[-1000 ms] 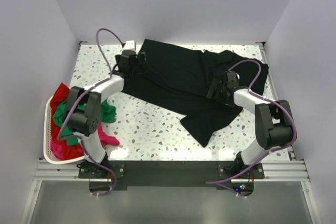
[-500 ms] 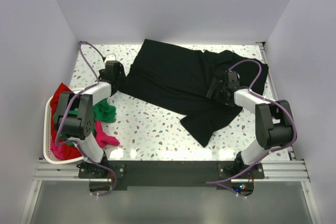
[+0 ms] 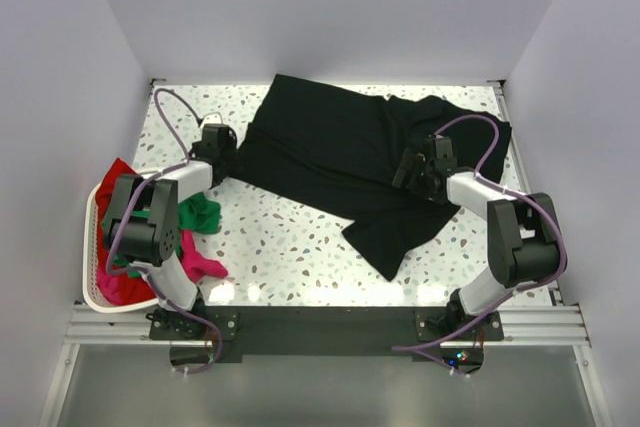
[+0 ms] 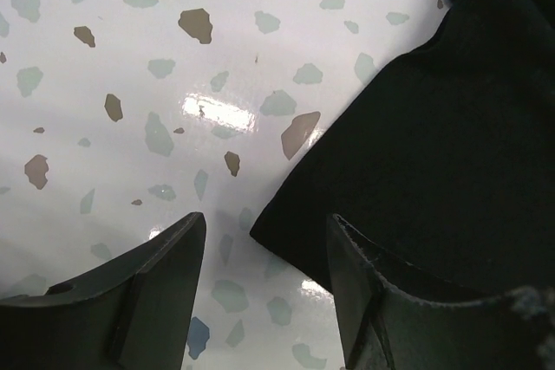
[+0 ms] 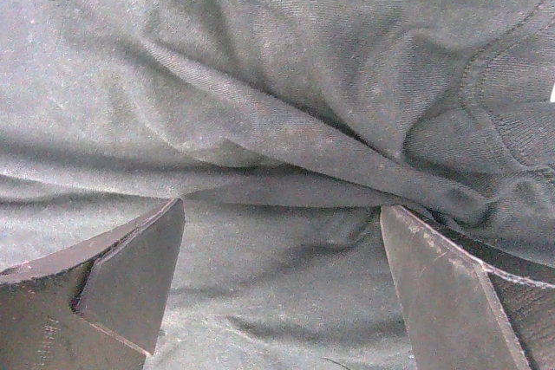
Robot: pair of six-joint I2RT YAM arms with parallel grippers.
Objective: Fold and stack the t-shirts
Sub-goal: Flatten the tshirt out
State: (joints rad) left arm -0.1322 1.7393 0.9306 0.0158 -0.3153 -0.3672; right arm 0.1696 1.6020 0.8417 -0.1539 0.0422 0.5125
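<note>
1. Lying spread on the table, the black shirt slants from far left to near right.
2. Its left corner sits between the left claw's fingers, half-wide and pinching nothing; this arm is nearer that edge.
3. Right claw, wide, hovers over a cloth ridge on the right side.
4. Other shirts fill the basket, well left.

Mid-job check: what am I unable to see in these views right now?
Top view: the left arm covers part of the basket, so the coloured shirts in it cannot be counted.
Top view: the right tool merges with the black shirt; contact unclear.
Right wrist view: black cloth fills the frame; which part, unclear.
</note>
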